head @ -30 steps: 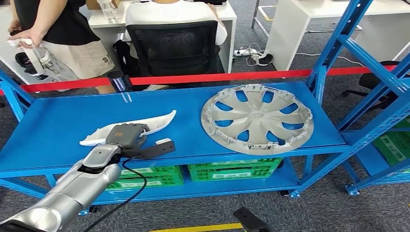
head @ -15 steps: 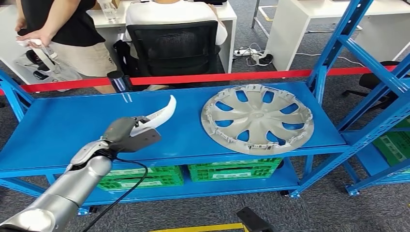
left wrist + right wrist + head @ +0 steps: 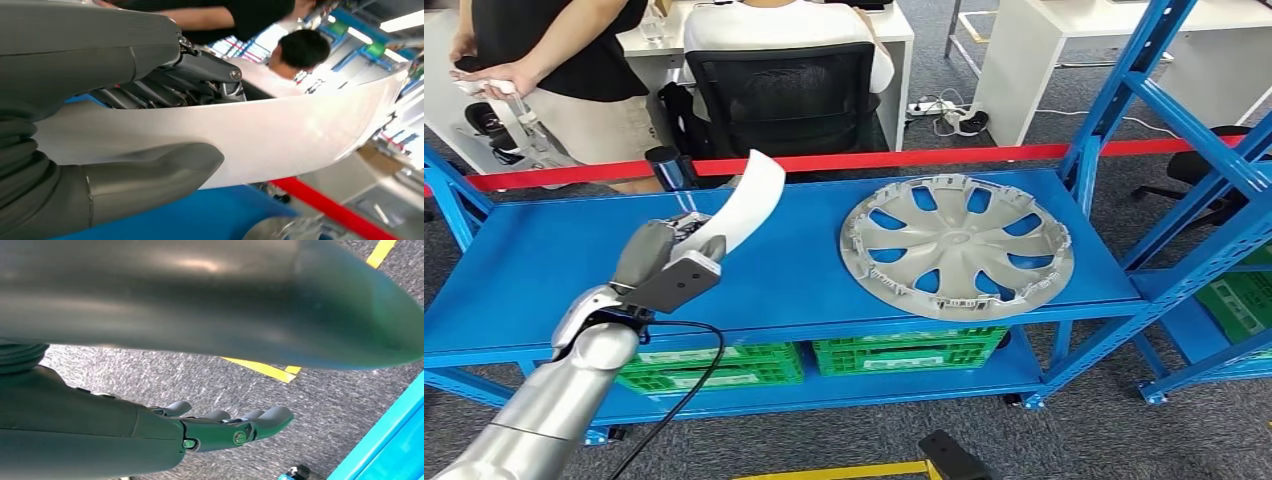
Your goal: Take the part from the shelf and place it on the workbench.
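My left hand [image 3: 656, 262] grips the curved white plastic trim part [image 3: 746, 203], lifted off the blue metal shelf [image 3: 544, 270]; its long axis runs toward 1 o'clock from the hand. Right hand [image 3: 227, 427] hangs loose, holding nothing. Grey hubcap [image 3: 956, 243] at 3 o'clock.

Long curved white plastic trim part [image 3: 746, 205], smooth and glossy, tapering to a narrow tip. Held in the left hand [image 3: 662, 262], lifted clear of the blue metal shelf [image 3: 824, 270], tilted steeply with the tip pointing up and away from the robot. Lower end sits in the grip, thumb on one face and darker fingers [image 3: 165, 92] on the other. In the left wrist view the part [image 3: 280, 135] runs as a broad white band out past the hand.
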